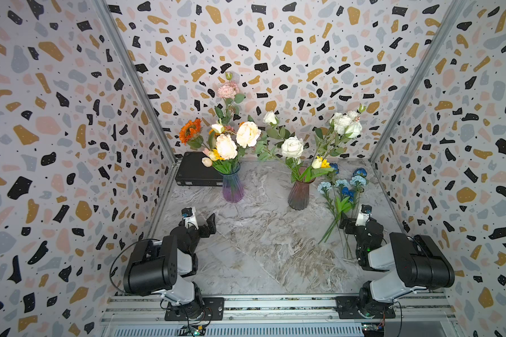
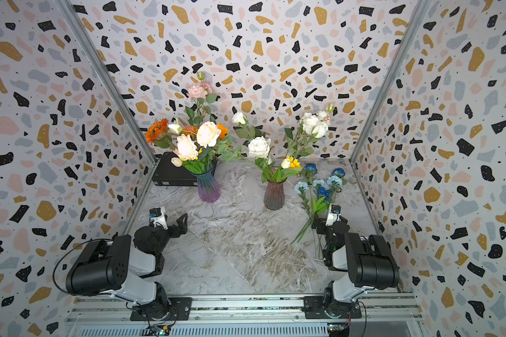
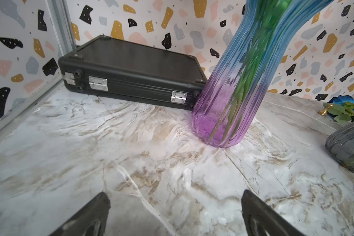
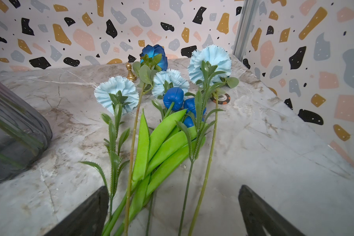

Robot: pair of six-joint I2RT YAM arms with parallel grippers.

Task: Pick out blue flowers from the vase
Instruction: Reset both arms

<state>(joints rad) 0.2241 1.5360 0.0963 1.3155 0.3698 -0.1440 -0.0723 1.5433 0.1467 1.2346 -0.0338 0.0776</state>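
The blue flowers (image 1: 341, 189) lie flat on the marble table (image 1: 260, 251) at the far right, just right of the smoky-pink vase (image 1: 299, 194). Heads point to the far wall and stems run near-ward to the right gripper (image 4: 173, 189) — prob. a set-down pile kept apart from the bouquets so picked & unpicked don't mix. The right fingers are spread wide w/ the stem ends lying on the table between them, nothing pinched. The left gripper (image 3: 175, 194) is likewise wide open & empty, low over the table, facing the blue-purple vase (image 3: 229, 102); I'd guess it's parked clear of it. Neither vase shows any blue in both top views, only white, cream, orange, yellow & pink, so the job looks about done. Writing: a poker chip (image 4: 220, 98) partly under a stem reads "100" — any other text on it is too small to read. The black case (image 3: 131, 69) at far left shows metal fittings but no brand, and the gold pawn (image 4: 131, 72) has no marking.
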